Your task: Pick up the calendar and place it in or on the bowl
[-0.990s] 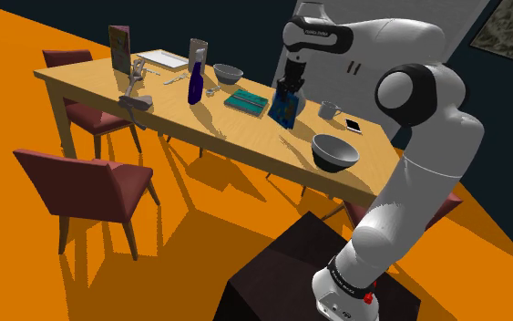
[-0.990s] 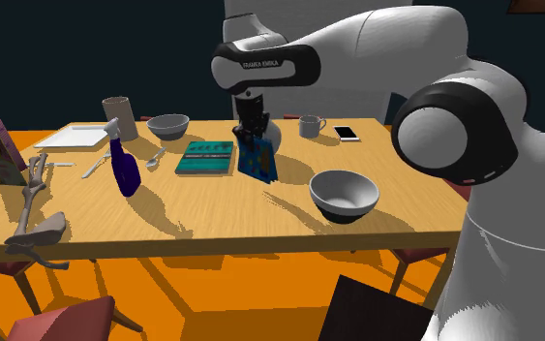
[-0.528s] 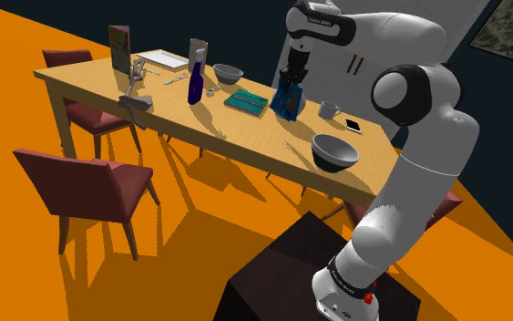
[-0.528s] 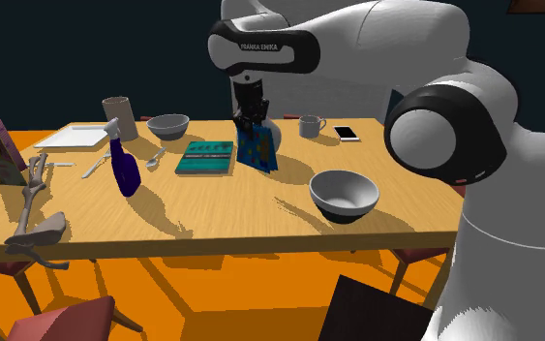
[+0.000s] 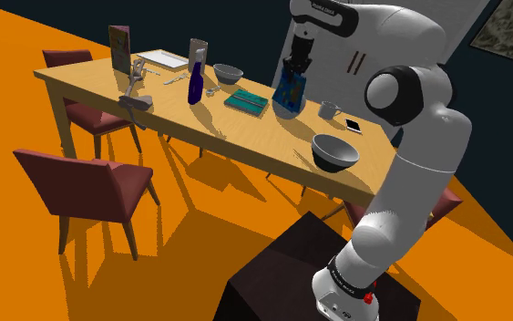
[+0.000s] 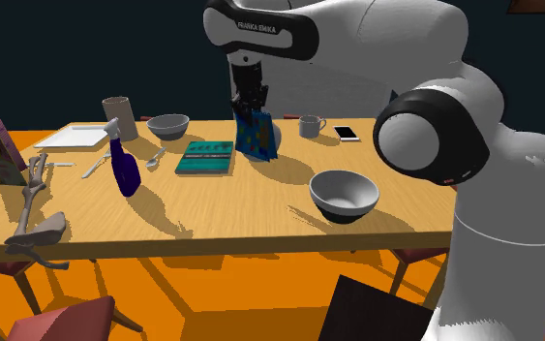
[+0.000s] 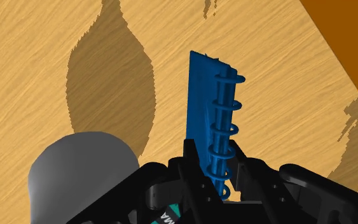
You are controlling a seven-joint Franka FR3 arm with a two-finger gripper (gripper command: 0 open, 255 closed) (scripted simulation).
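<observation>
A home dining room. Beneath the gripper (image 6: 252, 110) (clasping a blue ring-bound calendar (image 6: 257, 140)) runs a long wooden table (image 6: 212, 208) laid with household things: a grey bowl (image 6: 344, 194), a mug (image 6: 310, 126) and a phone (image 6: 347, 134) near the gripper, a teal book (image 6: 205, 157) just beside it, and farther from it a second bowl (image 6: 167, 125), a spray bottle (image 6: 124, 165) and a white tray (image 6: 70, 137). Dark red padded chairs (image 5: 90, 182) stand at the table, well apart from the gripper, on an orange floor (image 5: 200, 237). A picture (image 5: 509, 32) hangs on the dark wall.
</observation>
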